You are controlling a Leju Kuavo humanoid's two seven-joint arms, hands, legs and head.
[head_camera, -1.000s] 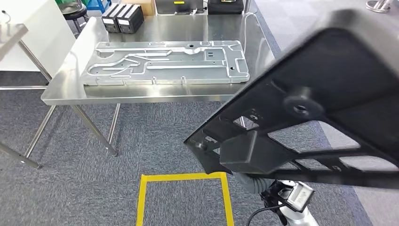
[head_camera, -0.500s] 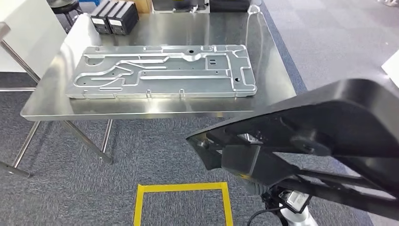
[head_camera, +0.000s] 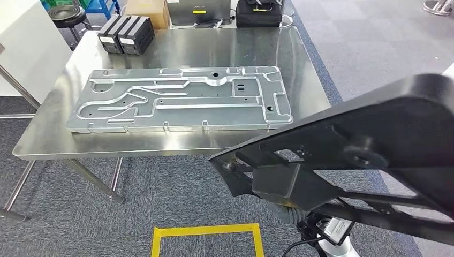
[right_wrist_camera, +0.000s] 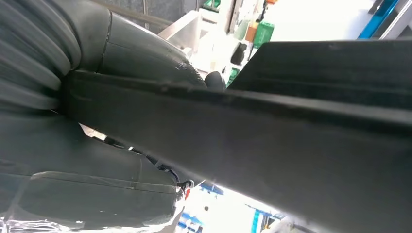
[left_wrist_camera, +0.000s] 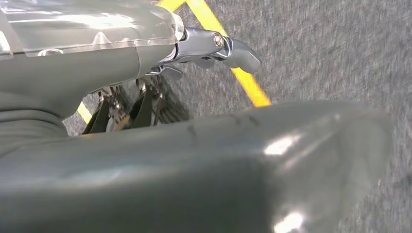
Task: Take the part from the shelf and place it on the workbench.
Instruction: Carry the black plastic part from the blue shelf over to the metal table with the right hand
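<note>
From the head we look steeply down over the steel table (head_camera: 160,140) and yellow floor tape (head_camera: 206,231), the left wrist close above that tape (left_wrist_camera: 245,80), the right wrist pressed against the black frame (right_wrist_camera: 272,126) also crossing the head view's lower right (head_camera: 375,160).

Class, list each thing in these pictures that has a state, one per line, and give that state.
Black part: held up off the workbench, tilted, by the right hand.
Metal plate: lying flat on the workbench.
Left hand: hanging over the floor, holding nothing visible.
Two black boxes: side by side on the workbench's far corner.
</note>
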